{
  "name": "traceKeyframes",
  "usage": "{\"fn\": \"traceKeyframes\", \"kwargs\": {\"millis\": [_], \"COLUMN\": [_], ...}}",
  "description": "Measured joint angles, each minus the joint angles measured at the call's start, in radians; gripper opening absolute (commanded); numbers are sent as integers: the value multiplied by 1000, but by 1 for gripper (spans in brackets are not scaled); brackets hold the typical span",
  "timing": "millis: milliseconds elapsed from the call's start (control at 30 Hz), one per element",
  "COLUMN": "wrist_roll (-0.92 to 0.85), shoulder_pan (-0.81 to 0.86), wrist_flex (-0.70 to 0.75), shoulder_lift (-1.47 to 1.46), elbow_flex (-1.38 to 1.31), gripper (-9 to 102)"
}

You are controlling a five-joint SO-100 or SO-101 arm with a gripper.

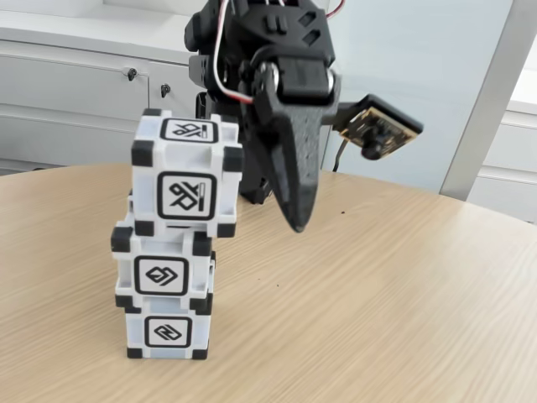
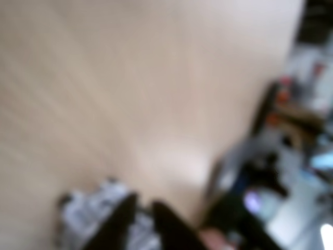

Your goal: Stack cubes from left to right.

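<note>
Your three cubes stand in one stack on the bench (image 1: 377, 319), at the left of the fixed view. Each is smooth white plastic with black blocks at the corners and a black-framed square glyph on every face you can see. The bottom cube (image 1: 167, 333) sits flat on the wood. The middle cube (image 1: 162, 273) rests on it, set slightly to the left. The top cube (image 1: 186, 180) sits on the middle one, shifted right and turned a little, so it overhangs that side.

The bench is pale wood with fine straight grain and a curved far edge. Your hand (image 1: 296, 222) hangs just right of the top cube, apart from it, holding nothing. Its matte black printed fingers taper down to one narrow point, so the jaws look closed together. In the wrist view the picture is heavily blurred; you can make out two dark fingers (image 2: 122, 221) at the bottom edge with only a thin gap between them, and a white-and-dark blur at lower left that cannot be told for certain.

A small camera board (image 1: 377, 130) juts out to the right of the arm. Behind the bench you have grey-white cabinets (image 1: 75, 92) with small dark knobs. Nothing stands between the hand and the stack.
</note>
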Motion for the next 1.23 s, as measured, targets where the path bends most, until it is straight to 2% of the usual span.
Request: {"fn": "traceKeyframes", "kwargs": {"millis": [200, 1233], "wrist_roll": [0, 25], "shoulder_pan": [-2, -2], "wrist_flex": [67, 69], "shoulder_lift": [0, 0], "elbow_flex": [0, 49], "gripper": [0, 0]}}
